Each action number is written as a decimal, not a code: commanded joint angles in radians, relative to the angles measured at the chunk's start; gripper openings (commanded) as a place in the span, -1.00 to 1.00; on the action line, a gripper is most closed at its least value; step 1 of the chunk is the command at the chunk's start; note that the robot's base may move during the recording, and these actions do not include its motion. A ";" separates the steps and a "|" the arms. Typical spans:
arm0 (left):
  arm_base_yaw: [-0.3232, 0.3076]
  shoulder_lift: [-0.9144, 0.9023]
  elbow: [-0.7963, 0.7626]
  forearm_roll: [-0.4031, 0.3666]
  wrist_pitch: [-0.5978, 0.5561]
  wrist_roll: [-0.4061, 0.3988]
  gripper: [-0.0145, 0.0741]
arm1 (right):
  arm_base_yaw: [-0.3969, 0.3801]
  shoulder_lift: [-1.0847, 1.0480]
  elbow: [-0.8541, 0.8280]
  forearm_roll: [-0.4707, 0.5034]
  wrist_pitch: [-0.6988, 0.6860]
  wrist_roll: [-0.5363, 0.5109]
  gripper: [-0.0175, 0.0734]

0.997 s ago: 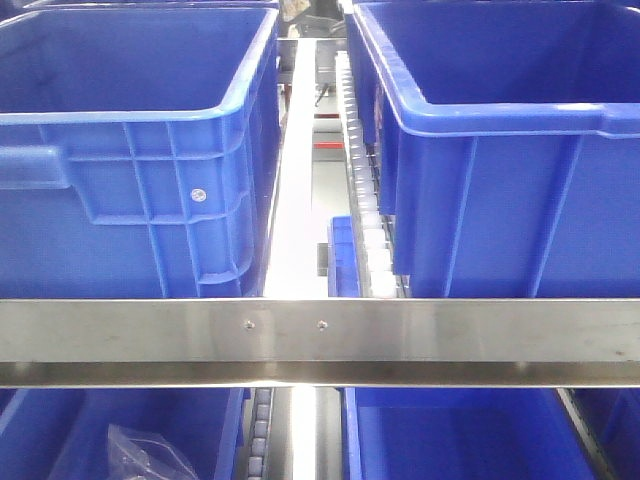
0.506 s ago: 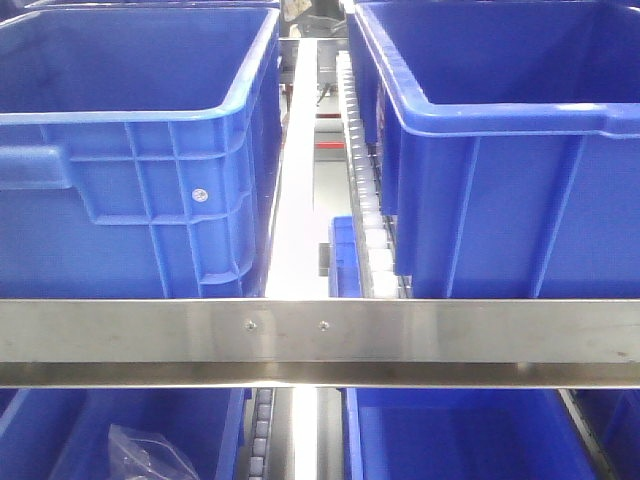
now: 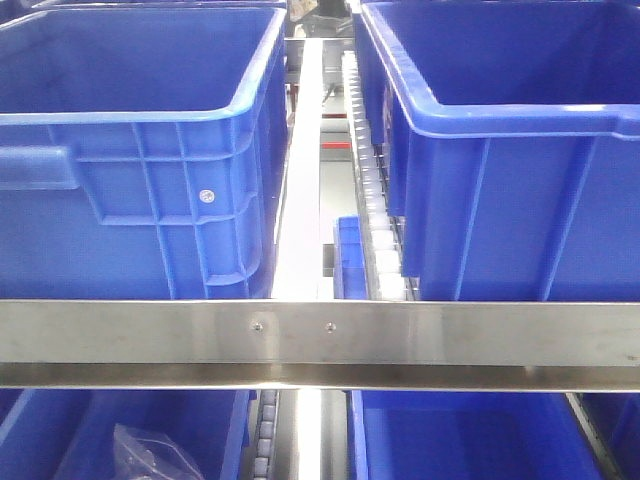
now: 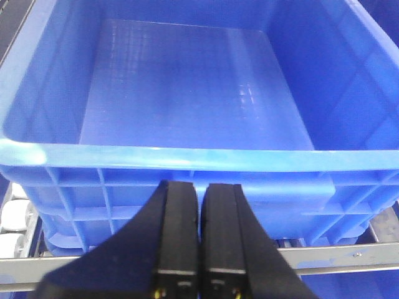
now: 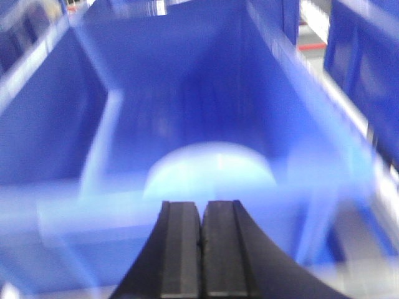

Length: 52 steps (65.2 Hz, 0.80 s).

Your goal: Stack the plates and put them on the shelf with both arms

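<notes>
You have two big blue crates (image 3: 135,150) (image 3: 510,150) side by side on the steel shelf rail (image 3: 320,335), with a white roller track (image 3: 375,220) running between them. Below that rail sit more blue bins; the left one holds a crumpled clear bag (image 3: 150,450), cut off by the frame edge. In the right wrist view, one pale, round plate (image 5: 211,169) lies flat on the floor of a blue bin, heavily blurred, its near edge hidden behind the bin's front rim. The right gripper's jaws are pressed together on nothing. Your left gripper (image 4: 199,240) is likewise closed, just in front of an empty crate's wall.
</notes>
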 commanded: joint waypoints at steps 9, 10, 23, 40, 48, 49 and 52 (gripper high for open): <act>0.000 -0.003 -0.029 0.000 -0.080 -0.007 -0.48 | 0.002 -0.175 0.108 0.000 -0.085 -0.002 -0.51; 0.000 -0.003 -0.029 0.000 -0.080 -0.007 -0.48 | 0.002 -0.187 0.116 0.000 -0.085 -0.002 -0.51; 0.000 -0.003 -0.029 0.000 -0.080 -0.007 -0.48 | 0.002 -0.261 0.158 0.000 -0.068 -0.002 -0.51; 0.000 -0.003 -0.029 0.000 -0.080 -0.007 -0.48 | 0.003 -0.266 0.158 0.000 -0.059 -0.002 -0.51; 0.000 -0.003 -0.029 0.000 -0.080 -0.007 -0.48 | 0.003 -0.266 0.158 0.000 -0.055 -0.002 -0.51; 0.000 -0.003 -0.029 0.000 -0.080 -0.007 -0.48 | 0.003 -0.266 0.158 0.000 -0.054 -0.002 -0.51; 0.000 -0.003 -0.029 0.000 -0.080 -0.007 -0.48 | 0.003 -0.266 0.158 0.000 -0.050 -0.002 -0.51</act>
